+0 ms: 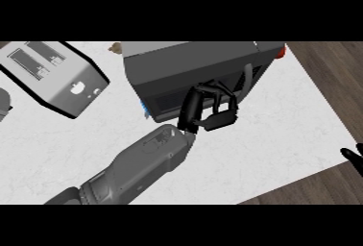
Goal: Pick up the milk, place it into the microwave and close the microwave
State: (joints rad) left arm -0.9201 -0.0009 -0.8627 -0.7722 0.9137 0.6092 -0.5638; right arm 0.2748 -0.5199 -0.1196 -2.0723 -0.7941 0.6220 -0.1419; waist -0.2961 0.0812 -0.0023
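The left hand (210,111), fingers curled and holding nothing, presses against the dark boxy microwave (191,72) door. The right hand (353,158) shows at the right edge, fingers indistinct. No milk is visible. A grey toaster (53,77) sits on the white marbled desk (284,139).

Kitchen setting. A white, faintly marbled desk (284,139) fills most of the head view and carries small cooking appliances. At upper left lies a silver toaster (53,77) with two slots on top and a knob on its side. Beside it, at top centre, stands a dark grey microwave (191,67) with a handle along its right edge. Dark wood-plank floor (333,72) shows past the desk's right edge and lower right corner.
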